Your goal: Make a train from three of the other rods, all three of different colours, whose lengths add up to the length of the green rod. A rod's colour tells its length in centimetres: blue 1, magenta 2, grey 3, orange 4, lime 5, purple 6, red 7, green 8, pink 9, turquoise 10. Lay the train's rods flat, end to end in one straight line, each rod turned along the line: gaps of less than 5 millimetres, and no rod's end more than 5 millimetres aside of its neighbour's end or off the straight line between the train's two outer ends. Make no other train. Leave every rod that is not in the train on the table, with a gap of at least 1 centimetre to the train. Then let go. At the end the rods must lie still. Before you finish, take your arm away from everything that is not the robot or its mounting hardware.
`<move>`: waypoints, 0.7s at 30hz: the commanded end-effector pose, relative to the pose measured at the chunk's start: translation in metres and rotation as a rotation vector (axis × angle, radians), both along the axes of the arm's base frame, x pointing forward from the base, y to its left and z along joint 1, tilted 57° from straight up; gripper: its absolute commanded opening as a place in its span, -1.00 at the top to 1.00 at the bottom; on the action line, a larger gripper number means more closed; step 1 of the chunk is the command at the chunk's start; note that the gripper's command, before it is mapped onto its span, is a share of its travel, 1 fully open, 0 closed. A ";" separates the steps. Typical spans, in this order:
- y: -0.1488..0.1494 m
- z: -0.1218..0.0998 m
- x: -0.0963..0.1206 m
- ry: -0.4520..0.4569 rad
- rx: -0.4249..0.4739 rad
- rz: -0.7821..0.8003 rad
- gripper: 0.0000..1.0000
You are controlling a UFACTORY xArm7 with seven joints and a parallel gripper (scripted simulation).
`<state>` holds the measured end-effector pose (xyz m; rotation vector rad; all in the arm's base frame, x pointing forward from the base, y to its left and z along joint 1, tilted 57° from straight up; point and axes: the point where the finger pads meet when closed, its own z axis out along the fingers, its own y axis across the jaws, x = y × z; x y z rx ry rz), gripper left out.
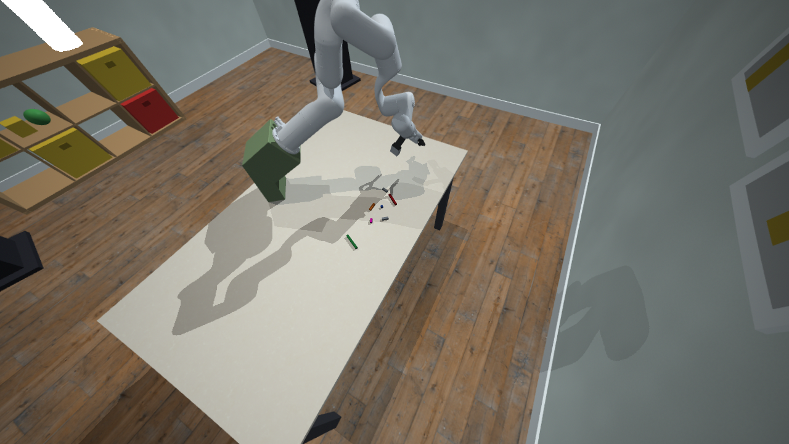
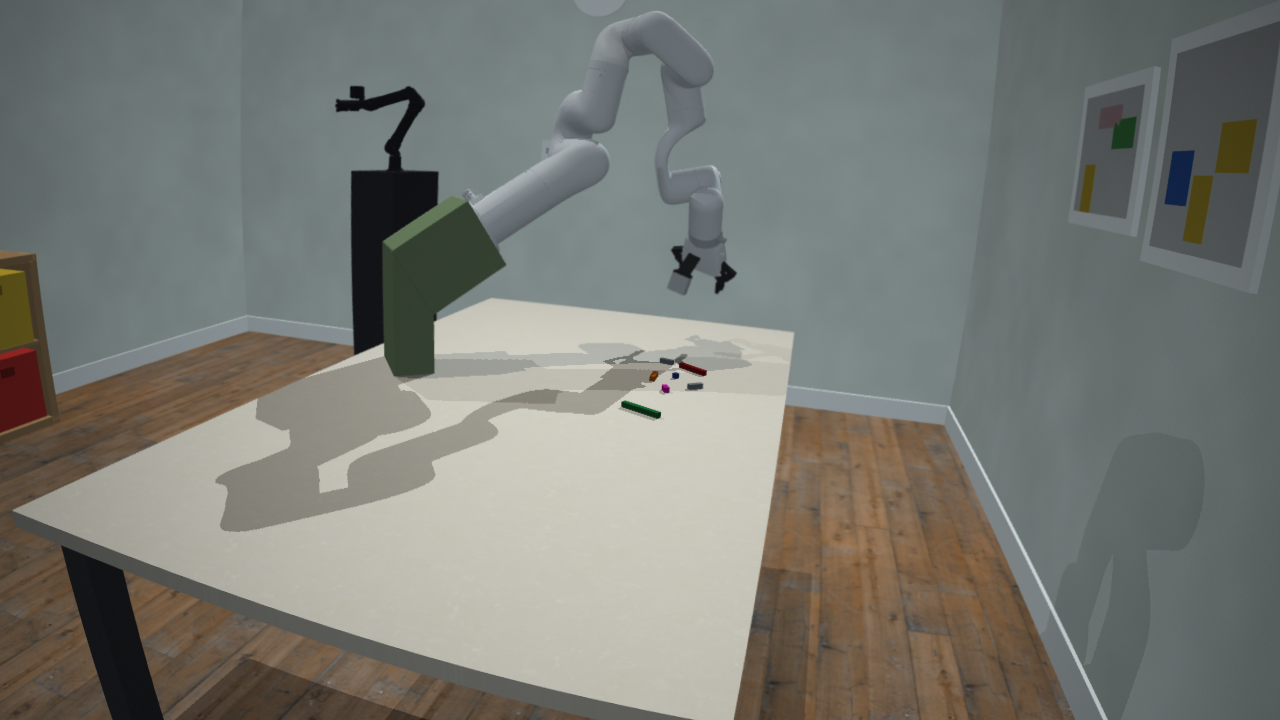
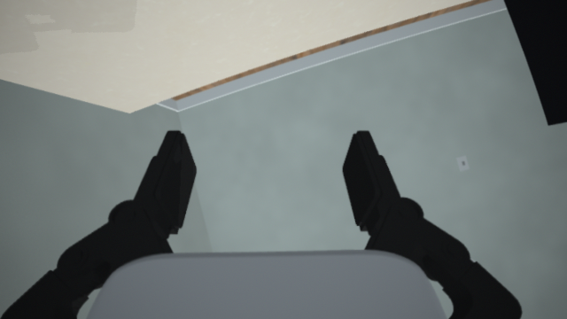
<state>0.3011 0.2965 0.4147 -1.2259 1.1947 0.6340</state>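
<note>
The green rod lies flat, nearest the top and exterior views. Beyond it lie the magenta rod, the orange rod, the blue rod and one grey rod. A second grey rod and the red rod lie farthest back. All are apart and turned differently. My gripper is open and empty, high above the table's far part, tilted toward the wall. The wrist view shows no rods.
The pale table bears the arm's green base at its left side. The arm's shadow crosses the table and some rods. The table's right edge runs beyond the red rod. A black pedestal stands behind the table.
</note>
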 end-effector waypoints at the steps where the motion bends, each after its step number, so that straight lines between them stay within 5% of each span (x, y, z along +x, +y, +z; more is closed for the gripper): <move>1: -0.020 -0.017 0.002 0.029 -0.013 -0.041 -1.00; 2: -0.037 -0.036 0.006 0.065 -0.028 -0.086 -1.00; 21: -0.148 -0.157 0.036 0.279 -0.119 -0.364 -1.00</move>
